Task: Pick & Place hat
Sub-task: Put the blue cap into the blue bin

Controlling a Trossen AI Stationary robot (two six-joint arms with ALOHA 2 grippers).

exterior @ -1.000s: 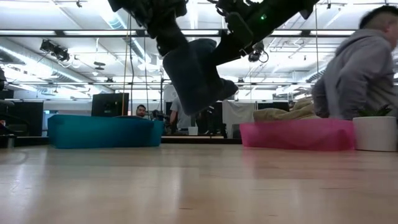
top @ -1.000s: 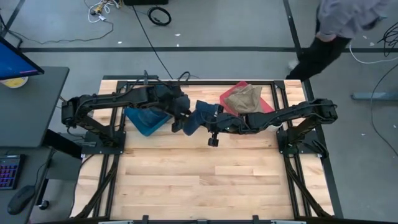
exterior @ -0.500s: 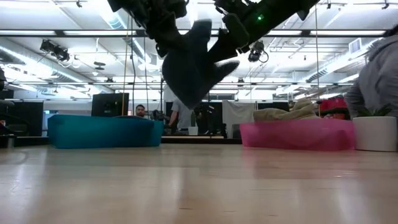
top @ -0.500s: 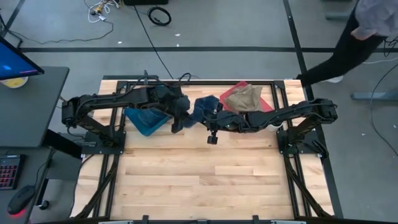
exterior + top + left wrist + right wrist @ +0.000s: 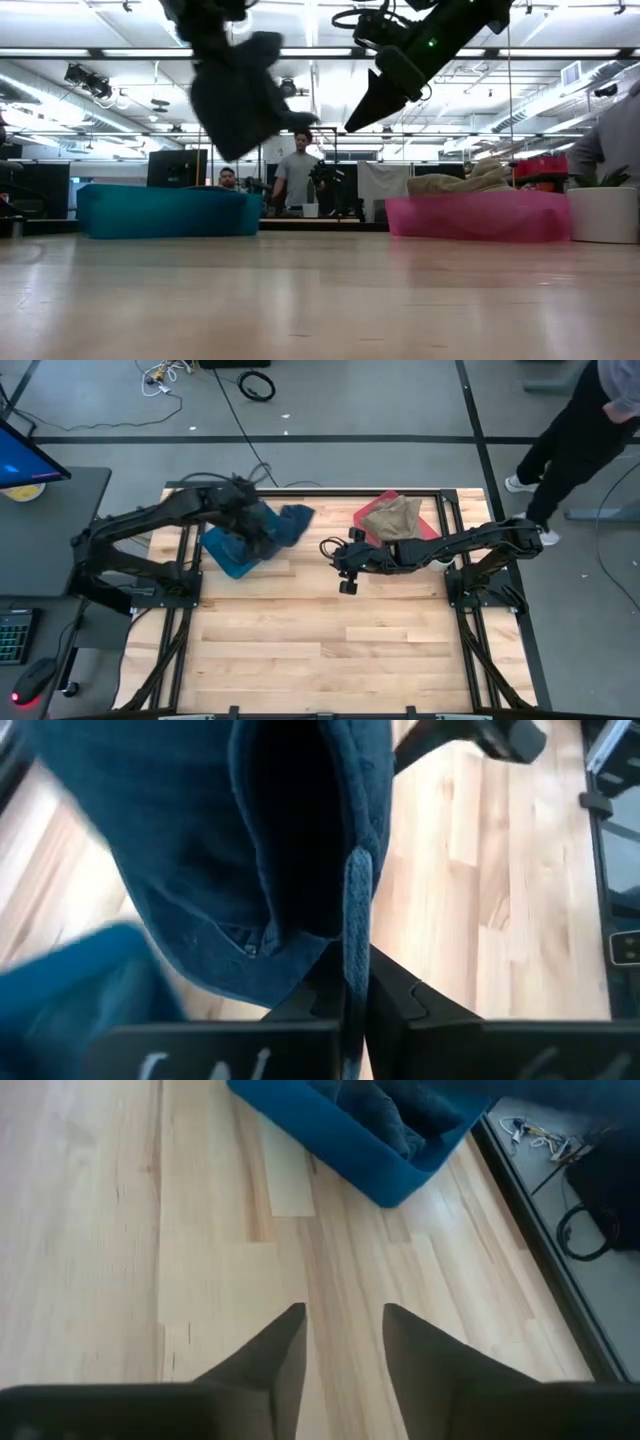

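Observation:
A dark blue hat (image 5: 283,523) hangs in the air over the right end of the blue bin (image 5: 225,555), with my left gripper (image 5: 258,532) shut on it. The low view shows the hat (image 5: 240,95) well above the table. My right gripper (image 5: 337,555) hovers open and empty over the table's middle, to the hat's right, fingers (image 5: 290,1345) apart. A tan hat (image 5: 392,515) lies in the red bin (image 5: 428,528) at the far right. My left gripper pinches a seamed edge of the hat (image 5: 357,890) between its two fingers (image 5: 405,1000). The hat's body (image 5: 250,830) spreads out beyond the fingertips. The hat is lifted clear of the table and the bin and hangs slack below the gripper (image 5: 240,95).
The blue bin (image 5: 350,1140) holds more dark cloth. A person (image 5: 580,430) stands beyond the table's far right corner; other people show in the room behind (image 5: 298,175). Bare wood (image 5: 320,640) fills the table's near half.
My left gripper has shut on the blue hat and carried it toward the table's left, over the blue bin. My right gripper has opened, let go of the hat and stayed near the table's middle. The hat hangs from the left gripper alone now.

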